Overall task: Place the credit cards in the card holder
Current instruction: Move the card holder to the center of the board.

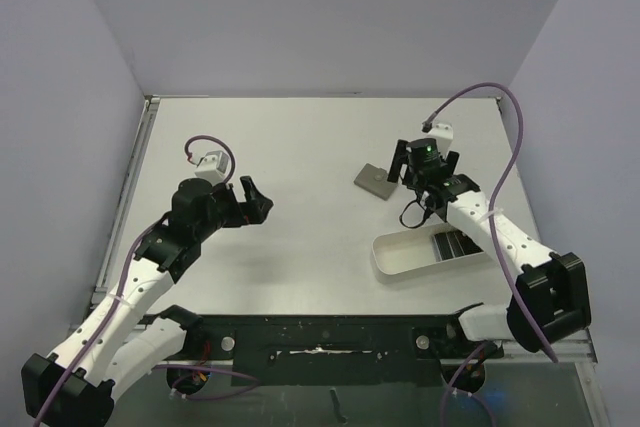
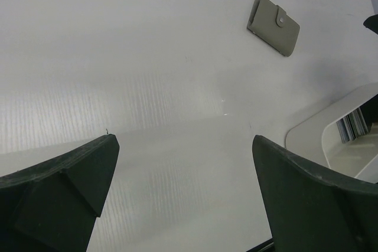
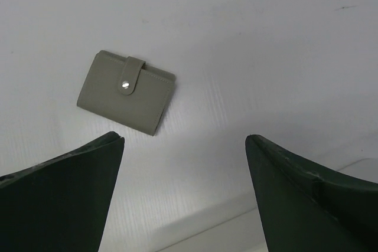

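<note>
Card holder point(image 3: 126, 92) lies flat, snapped shut, on the counter point(image 1: 300, 137) just ahead-left of my right hand point(image 1: 425, 169). Credit cards point(image 1: 452, 245) sit in the white tray point(image 1: 400, 259) at front-right, partly under the right arm. Cards prob. thin, stiff, slick, so I'd pinch one by an edge vs. the tray wall. Holder looks light & soft and needs unsnapping at the tab first. Both hands spread wide, holding nothing. Left hand point(image 1: 256, 199) hovers mid-left, well apart. Lots of bare counter betw. them. Tray rim is the tight spot, and the counter's right edge is near.
</note>
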### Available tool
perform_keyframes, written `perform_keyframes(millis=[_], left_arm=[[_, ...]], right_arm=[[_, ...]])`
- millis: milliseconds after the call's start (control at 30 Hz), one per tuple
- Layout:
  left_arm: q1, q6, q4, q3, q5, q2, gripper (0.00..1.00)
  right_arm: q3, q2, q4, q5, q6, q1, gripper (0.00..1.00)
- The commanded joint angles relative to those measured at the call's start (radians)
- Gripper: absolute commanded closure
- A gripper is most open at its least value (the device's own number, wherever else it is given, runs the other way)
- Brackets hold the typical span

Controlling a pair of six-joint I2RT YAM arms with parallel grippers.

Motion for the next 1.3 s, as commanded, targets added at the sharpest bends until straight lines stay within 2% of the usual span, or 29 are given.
perform_keyframes(millis=[0, 67, 133, 467, 600, 800, 1033, 1267], left_arm=[[0.004, 0.040, 0.013, 0.016, -0.003, -0.017, 0.02], [0.004, 0.046, 0.008, 0.014, 0.010, -0.026, 0.02], [0.004, 0.051, 0.005, 0.010, 0.022, -0.036, 0.02], [0.002, 0.073, 0.008, 0.002, 0.060, -0.056, 0.03], [0.002, 0.078, 0.001, 0.004, 0.070, -0.060, 0.02], [0.002, 0.082, 0.003, -0.002, 0.075, -0.081, 0.03], [0.002, 0.091, -0.004, -0.002, 0.070, -0.084, 0.03], [0.001, 0.098, -0.041, 0.012, 0.013, -0.067, 0.05]], right_arm=[[0.038, 0.064, 0.166, -0.147, -0.053, -0.094, 0.18], [0.041, 0.105, 0.196, -0.196, -0.035, -0.132, 0.27], [0.048, 0.147, 0.221, -0.244, -0.013, -0.173, 0.31], [0.161, 0.364, 0.281, -0.271, 0.034, -0.240, 0.31], [0.209, 0.452, 0.304, -0.403, 0.003, -0.244, 0.31], [0.281, 0.570, 0.302, -0.585, -0.129, -0.244, 0.31], [0.296, 0.628, 0.289, -0.713, -0.192, -0.208, 0.34], [0.287, 0.640, 0.240, -0.682, -0.216, -0.073, 0.38]])
